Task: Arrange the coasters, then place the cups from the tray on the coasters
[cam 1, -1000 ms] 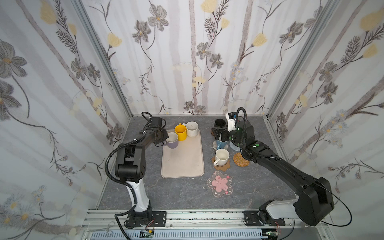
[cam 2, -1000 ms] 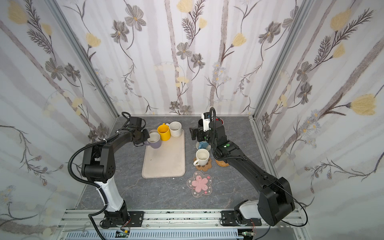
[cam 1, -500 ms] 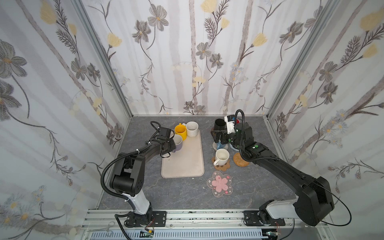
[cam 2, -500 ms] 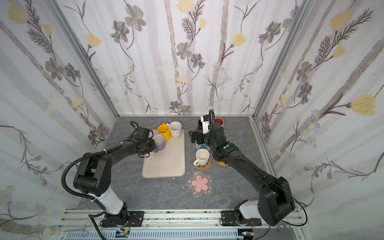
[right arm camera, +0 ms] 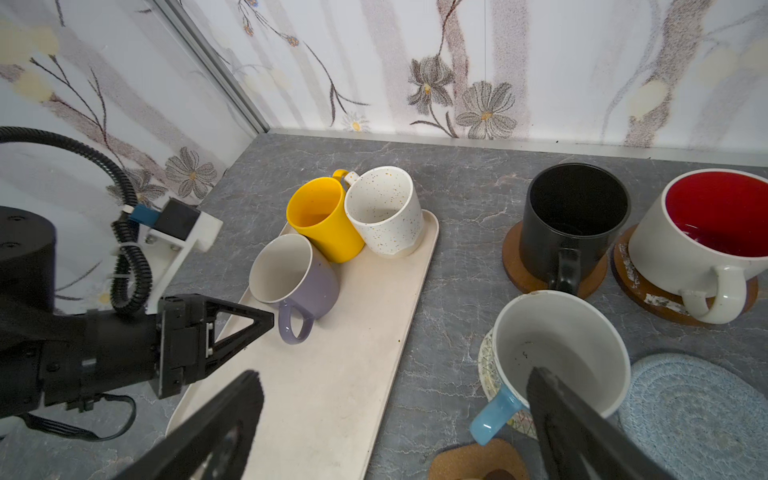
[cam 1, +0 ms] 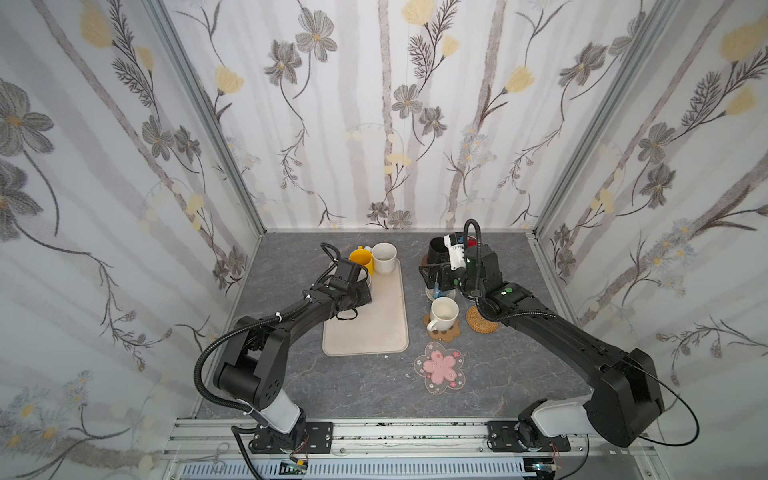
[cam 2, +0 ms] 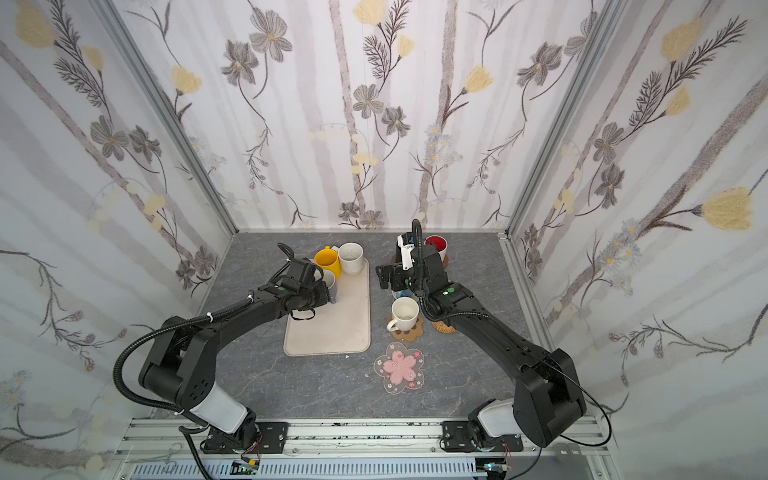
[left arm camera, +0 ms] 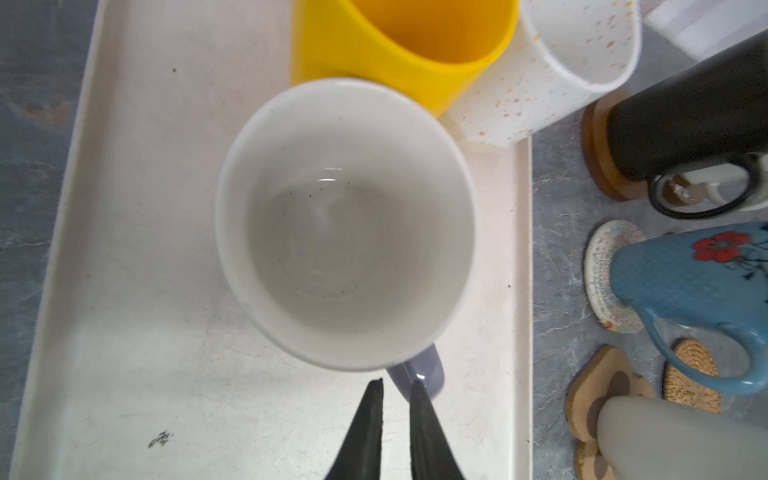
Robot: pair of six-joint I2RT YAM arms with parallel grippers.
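Just left of centre in both top views, over the far end of the tray point(cam 1: 374, 328), the left gripper point(left arm camera: 397, 386) has its jaws parted by only a crack. Nothing sits between them, and one fingertip point(left arm camera: 422, 419) lies against the handle point(left arm camera: 428, 374) of the lilac mug point(left arm camera: 345, 224). A second ago these jaws were pinched shut by the mug at the tray's left rim. Since then the arm has swung in over the tray, the mug has slid slightly toward the frame's centre, and the jaws have begun to open. That looks like a nudge to bring the handle round, followed by a setup for a proper grip (nothing is lifted yet). The mug stands upright on the tray, touching the yellow mug point(left arm camera: 399, 41), with the speckled off-white mug point(left arm camera: 540, 83) just beyond.

Right of centre, the right gripper point(right arm camera: 395, 374) has stayed spread wide and empty above the light blue mug point(right arm camera: 557, 345), which already sits on the pale woven coaster point(right arm camera: 488, 374).

Three mugs remain on the tray, and three coasters lie bare. They are the pink-flower coaster point(cam 1: 440, 368) in the lower middle, the tan rattan coaster point(cam 1: 482, 320) and the grey round coaster point(right arm camera: 698, 415)
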